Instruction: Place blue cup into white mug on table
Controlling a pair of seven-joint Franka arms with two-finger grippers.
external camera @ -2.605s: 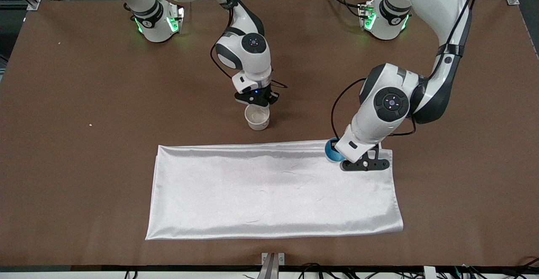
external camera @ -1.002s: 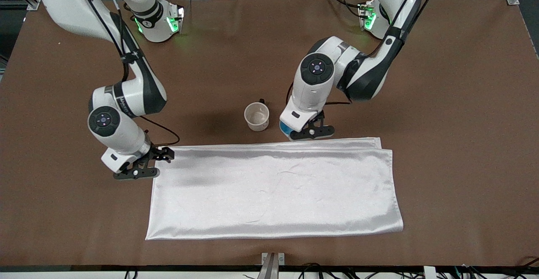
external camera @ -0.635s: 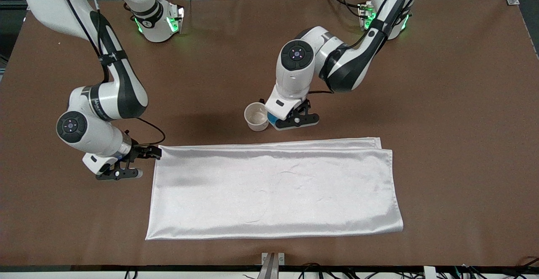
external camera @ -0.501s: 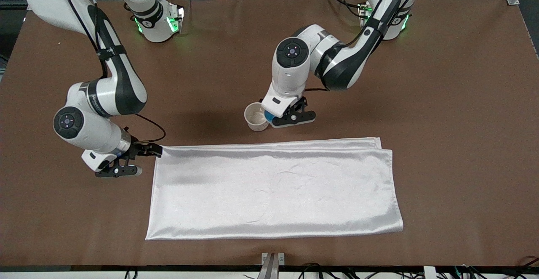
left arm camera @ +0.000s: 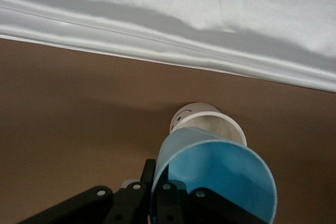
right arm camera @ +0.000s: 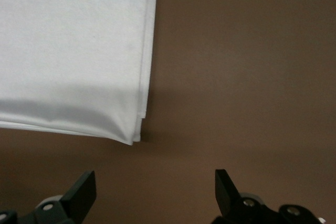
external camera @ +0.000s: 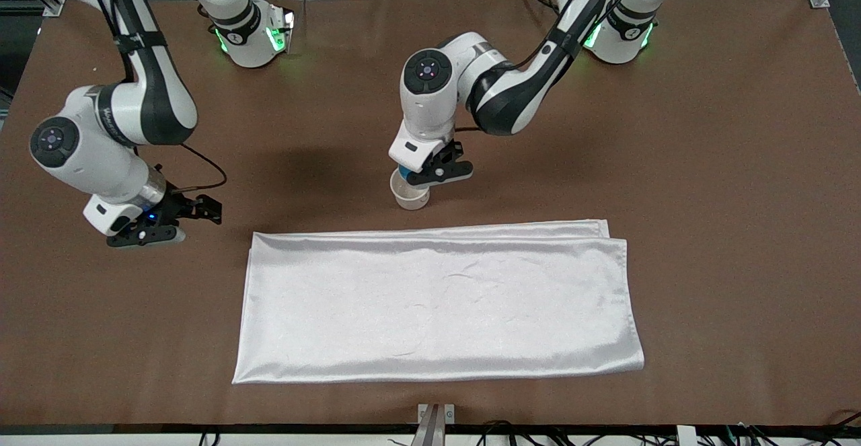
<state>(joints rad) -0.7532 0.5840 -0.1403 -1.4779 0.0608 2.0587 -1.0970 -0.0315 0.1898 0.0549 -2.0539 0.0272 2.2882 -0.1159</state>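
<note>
The white mug (external camera: 411, 198) stands upright on the brown table (external camera: 706, 163), just farther from the front camera than the white cloth. My left gripper (external camera: 422, 173) is shut on the wall of the blue cup (external camera: 403, 175) and holds it upright right above the mug's mouth. In the left wrist view the blue cup (left arm camera: 216, 178) fills the foreground, with one finger inside its rim and one outside, and the mug (left arm camera: 208, 125) shows just past it. My right gripper (external camera: 168, 224) is open and empty, well above bare table, and it shows open in its wrist view (right arm camera: 155, 190).
A white satin cloth (external camera: 437, 298) lies folded flat on the half of the table nearer the front camera; its edge shows in the left wrist view (left arm camera: 168, 19) and its corner in the right wrist view (right arm camera: 73, 51). The arm bases stand along the table's back edge.
My left gripper has carried the blue cup from the cloth's edge to above the mug. My right gripper has let go of the mug and moved toward the right arm's end of the table.
</note>
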